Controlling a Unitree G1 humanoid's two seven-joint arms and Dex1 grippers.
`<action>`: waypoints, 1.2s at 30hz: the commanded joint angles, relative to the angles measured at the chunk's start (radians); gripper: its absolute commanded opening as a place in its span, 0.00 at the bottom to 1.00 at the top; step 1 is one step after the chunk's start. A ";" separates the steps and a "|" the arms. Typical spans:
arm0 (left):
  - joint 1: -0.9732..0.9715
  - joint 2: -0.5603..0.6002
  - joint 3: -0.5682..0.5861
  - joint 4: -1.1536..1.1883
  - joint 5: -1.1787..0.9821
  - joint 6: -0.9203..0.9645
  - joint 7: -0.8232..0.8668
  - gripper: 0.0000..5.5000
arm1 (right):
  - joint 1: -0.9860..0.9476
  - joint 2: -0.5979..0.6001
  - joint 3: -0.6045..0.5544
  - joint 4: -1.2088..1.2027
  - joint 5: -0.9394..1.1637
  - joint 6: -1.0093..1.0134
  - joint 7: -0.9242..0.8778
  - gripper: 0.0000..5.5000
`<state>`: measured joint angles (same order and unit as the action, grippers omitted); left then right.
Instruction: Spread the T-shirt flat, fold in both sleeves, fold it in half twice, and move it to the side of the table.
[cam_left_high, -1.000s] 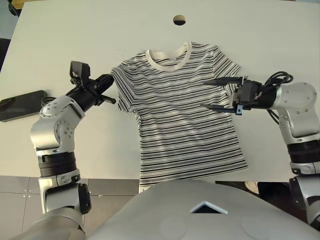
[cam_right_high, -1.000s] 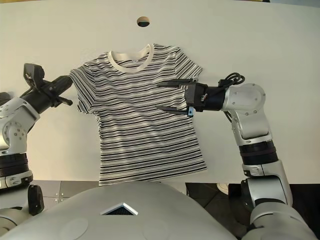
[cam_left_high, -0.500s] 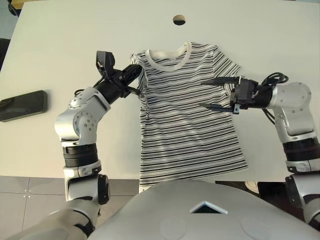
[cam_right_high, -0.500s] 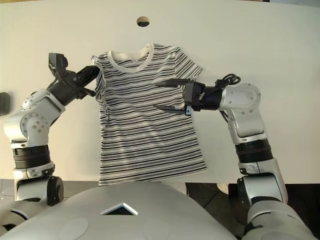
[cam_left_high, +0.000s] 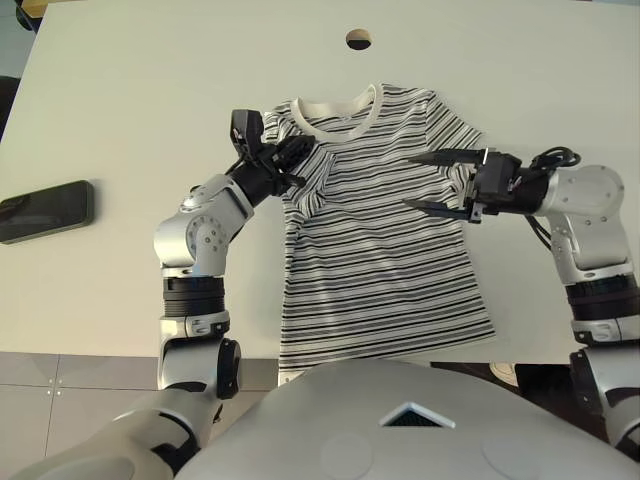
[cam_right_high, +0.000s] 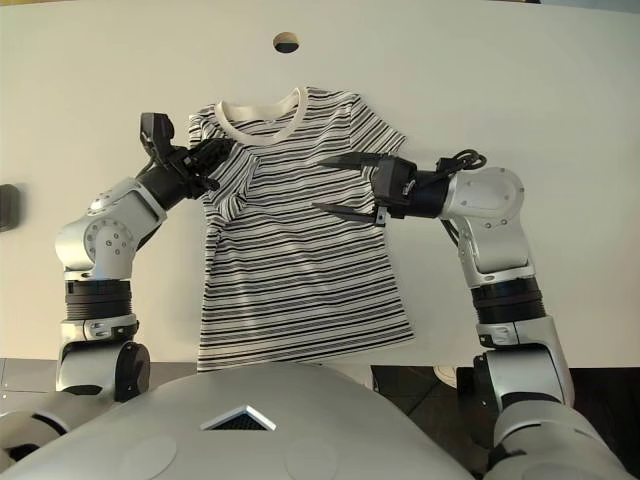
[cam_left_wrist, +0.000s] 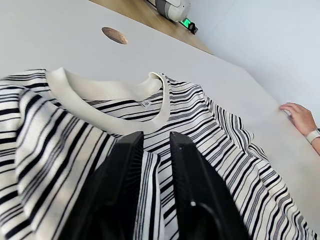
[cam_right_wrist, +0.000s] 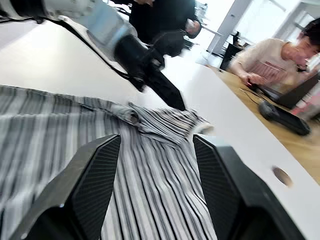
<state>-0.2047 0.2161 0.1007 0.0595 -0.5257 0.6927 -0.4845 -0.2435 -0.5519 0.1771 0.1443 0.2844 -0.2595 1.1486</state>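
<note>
The striped T-shirt (cam_left_high: 385, 260) lies face up in the middle of the white table (cam_left_high: 120, 90). Its cream collar (cam_left_high: 338, 110) points to the far edge, toward a small round hole (cam_left_high: 358, 39) in the tabletop. Its hem is at the near edge. The body and the right sleeve lie flat. The left sleeve is lifted and drawn inward over the chest, and the cloth there is bunched in some folds below the collar.

The left arm is bent sharply at the elbow. The upper arm stands up from the near edge of the table, and the forearm goes forward and inward to the left shoulder of the shirt. The left gripper (cam_left_wrist: 155, 136) is just below the collar, and its two black fingers (cam_left_wrist: 127, 165) are pressed close together with a strip of the striped cloth between them, so it grasps the T-shirt.

The right arm has its elbow out to the right side, and the forearm is almost level and points inward across the shirt. The right gripper (cam_left_high: 408, 182) hangs above the right side of the chest, just inside the right sleeve, with its fingers wide apart and holding nothing.

A dark phone (cam_left_high: 45, 210) lies on the table far to the left, well apart from the shirt.
</note>
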 joint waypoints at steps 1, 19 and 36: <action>-0.023 -0.001 -0.017 0.005 0.006 -0.006 -0.016 0.29 | -0.080 0.015 -0.074 0.120 -0.013 0.060 -0.103 0.49; 0.049 -0.045 -0.039 -0.066 0.201 -0.620 0.005 0.40 | -0.413 0.082 -0.140 1.046 -0.271 -0.031 -0.443 0.61; 0.040 -0.050 -0.022 -0.015 0.179 -0.595 0.010 0.40 | -0.438 0.139 -0.118 1.105 -0.356 -0.098 -0.469 0.39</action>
<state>-0.1592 0.1666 0.0768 0.0358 -0.3439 0.0814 -0.4815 -0.6748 -0.4213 0.0590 1.2388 -0.0587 -0.3659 0.6710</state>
